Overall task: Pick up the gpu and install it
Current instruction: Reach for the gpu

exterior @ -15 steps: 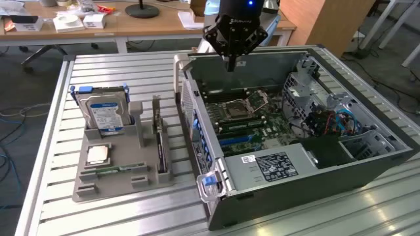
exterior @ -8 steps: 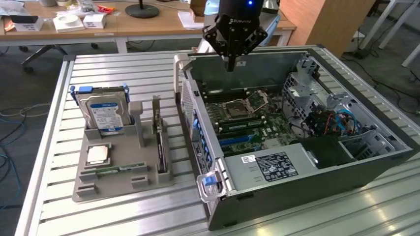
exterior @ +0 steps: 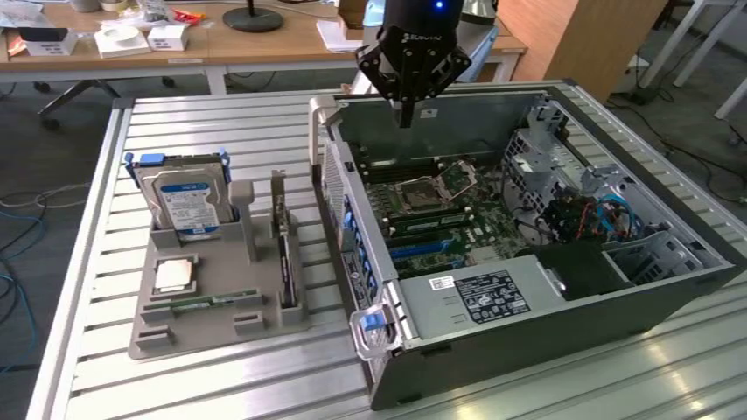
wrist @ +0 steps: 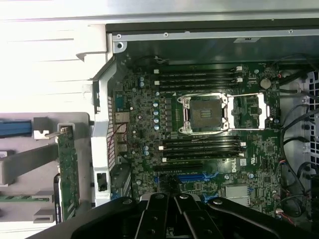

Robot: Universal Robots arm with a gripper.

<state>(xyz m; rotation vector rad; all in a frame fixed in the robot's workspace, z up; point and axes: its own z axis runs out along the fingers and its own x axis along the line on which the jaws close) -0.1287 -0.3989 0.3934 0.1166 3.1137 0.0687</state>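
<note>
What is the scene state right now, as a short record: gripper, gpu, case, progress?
gripper: gripper shut, holding nothing, above the motherboard in the open computer case
gpu: gpu standing on edge in the grey holder beside the case, apart from the gripper
holder also carries: hard drive, upright
motherboard: motherboard exposed; blue expansion slot unoccupied
progress: gpu not yet picked up

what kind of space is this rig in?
Probably a robotics lab in an office: an open black desktop computer case on a slatted aluminium table, a grey plastic parts holder beside it, and cluttered wooden desks behind.
</note>
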